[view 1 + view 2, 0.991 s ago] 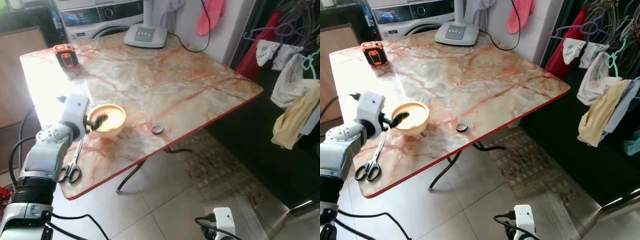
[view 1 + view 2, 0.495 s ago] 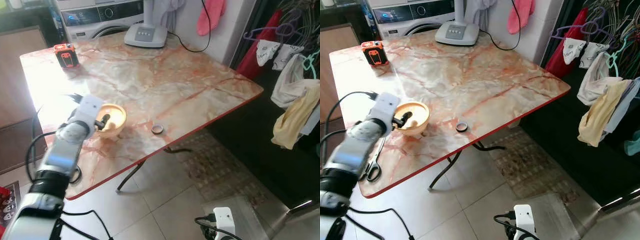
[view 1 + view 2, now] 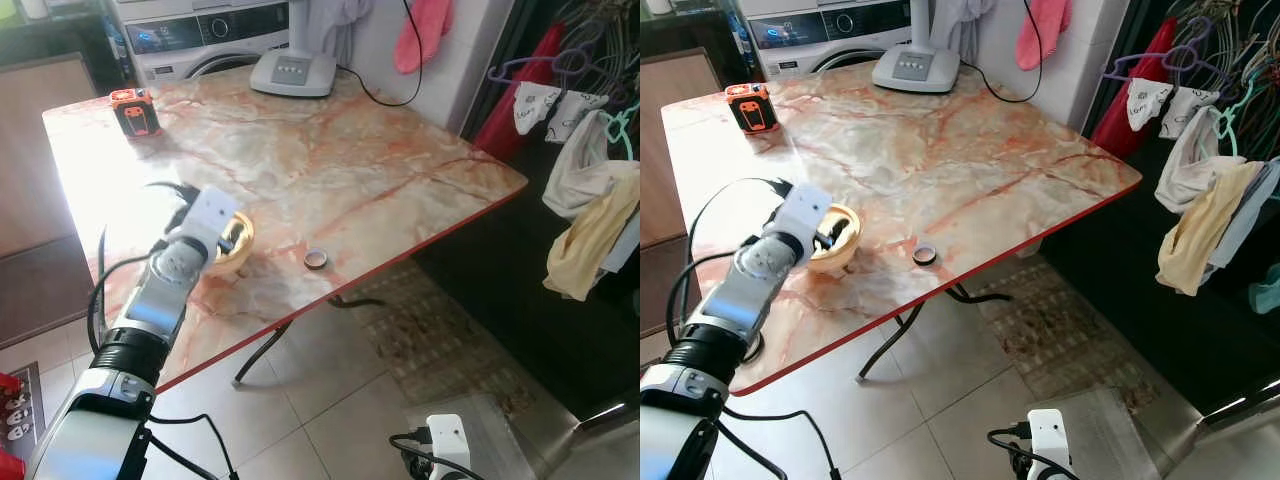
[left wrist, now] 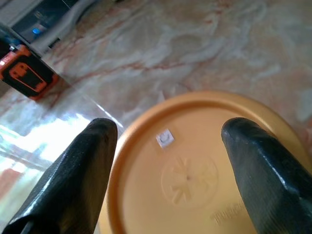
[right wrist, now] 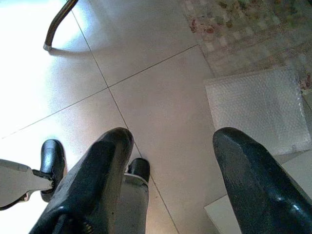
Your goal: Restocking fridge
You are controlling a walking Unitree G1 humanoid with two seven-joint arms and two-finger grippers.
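My left gripper (image 4: 165,161) is spread wide over the yellow bowl (image 3: 236,243), fingers (image 4: 73,175) straddling the rim, grasping nothing. Bowl sits lower left of the head view on the marble table (image 3: 340,160), near the red front edge; lots of bare tabletop to its right & behind. Small ring (image 3: 315,259) lies right of the bowl, apart. Orange-black device (image 3: 135,110) at upper left corner. Embossed writing on bowl lid, unreadable. Right gripper (image 5: 170,161) hangs open over floor tiles.
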